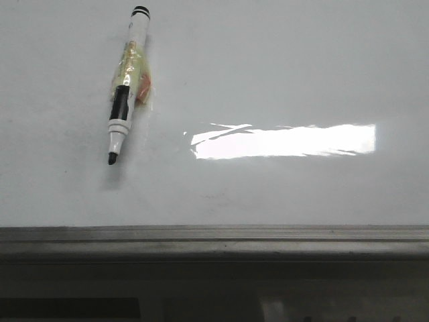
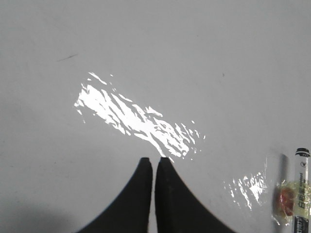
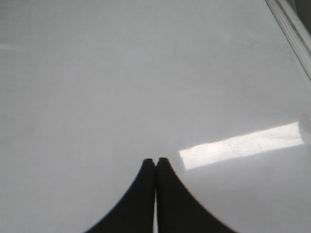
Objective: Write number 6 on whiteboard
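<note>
Cut off and unreadable
The marker point(image 2: 300, 191) is cropped by the left wrist view's edge; its label print is too small to read.

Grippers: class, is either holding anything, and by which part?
Nothing is held. The left gripper and right gripper are shut and empty; the marker lies loose on the whiteboard.

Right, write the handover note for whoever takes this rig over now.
Left gripper: shut, holding nothing, above the whiteboard.
Right gripper: shut, holding nothing, also over bare board.
Marker: lying uncapped on the board's left part in the front view, tip pointing toward the near frame edge, tape wrapped round its barrel. Neither gripper touches it.
Done: nothing; no 6 is on the board, only a faint stray tick in the left wrist view.
Left: open a gripper, pick up the marker, write the 6.
</note>
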You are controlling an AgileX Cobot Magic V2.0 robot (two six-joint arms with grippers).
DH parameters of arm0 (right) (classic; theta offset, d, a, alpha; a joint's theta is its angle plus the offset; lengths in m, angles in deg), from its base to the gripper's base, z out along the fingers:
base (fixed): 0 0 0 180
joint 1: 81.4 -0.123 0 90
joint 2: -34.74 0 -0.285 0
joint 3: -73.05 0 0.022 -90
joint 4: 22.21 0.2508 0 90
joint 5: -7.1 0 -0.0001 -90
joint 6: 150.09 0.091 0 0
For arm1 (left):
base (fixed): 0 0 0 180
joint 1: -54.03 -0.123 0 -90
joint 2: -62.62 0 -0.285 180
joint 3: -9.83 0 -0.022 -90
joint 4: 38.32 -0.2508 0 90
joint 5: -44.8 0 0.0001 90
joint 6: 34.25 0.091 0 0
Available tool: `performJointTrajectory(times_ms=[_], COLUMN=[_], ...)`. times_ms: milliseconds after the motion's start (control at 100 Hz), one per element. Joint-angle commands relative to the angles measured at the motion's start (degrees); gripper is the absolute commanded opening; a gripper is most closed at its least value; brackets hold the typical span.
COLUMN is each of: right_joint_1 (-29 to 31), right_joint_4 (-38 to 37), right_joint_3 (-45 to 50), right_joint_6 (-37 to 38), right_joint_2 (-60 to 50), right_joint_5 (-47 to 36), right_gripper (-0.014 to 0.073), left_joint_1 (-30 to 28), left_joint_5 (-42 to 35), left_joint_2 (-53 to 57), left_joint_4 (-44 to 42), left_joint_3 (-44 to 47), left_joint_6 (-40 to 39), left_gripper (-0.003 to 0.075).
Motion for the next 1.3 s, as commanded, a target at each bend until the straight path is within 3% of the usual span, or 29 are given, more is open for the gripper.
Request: performJointTrajectory(times_ms=[0,130,220,430,610,680,800,890,970,1110,1290], right_joint_1=[0.31,0.31,0.31,0.31,0.31,0.31,0.31,0.31,0.31,0.31,0.31], right_joint_4=[0.14,0.14,0.14,-0.24,-0.24,-0.24,0.15,0.89,0.89,0.89,0.89], right_joint_3=[0.42,-3.03,-7.15,-19.3,-27.37,-29.31,-31.96,-33.52,-34.69,-35.46,-35.46], right_joint_6=[-0.13,-0.13,-0.13,-6.04,-12.36,-12.36,-12.36,-12.36,-12.36,-12.36,-12.36], right_joint_2=[-0.89,-0.89,-0.89,0.75,5.77,7.72,10.36,12.06,13.27,14.31,14.31], right_joint_5=[-3.7,2.69,8.44,29.25,40.93,41.49,42.07,44.13,46.3,47.73,45.67], right_gripper=[-0.0065,-0.0065,-0.0065,-0.0064,-0.0064,-0.0064,-0.0055,0.001,0.0139,0.035,0.0375], left_joint_1=[-0.01,-0.01,0.24,0.24,0.24,0.24,0.24,0.31,2.59,8.34,15.92], left_joint_5=[-3.38,-4.36,-3.54,4.62,17.03,22.76,28.32,29.65,29.78,28.79,22.16], left_joint_2=[1.67,1.67,1.67,-0.86,-11.94,-17.61,-25.91,-30.21,-32.06,-33.65,-37.34], left_joint_4=[3.26,12.72,13.18,6.53,-9.14,-13.5,-14.62,-14.34,-14.24,-14.24,-12.43], left_joint_3=[1.42,1.02,-0.13,-7.05,-19.28,-24.2,-30.01,-32.06,-33.0,-33.42,-33.5], left_joint_6=[-0.64,-0.65,-0.54,-0.43,0.81,1.2,6.98,9.94,14.98,19.25,19.25], left_gripper=[-0.002,-0.002,-0.002,-0.002,-0.0013,0.0041,0.0211,0.0339,0.0405,0.0405,0.0387])
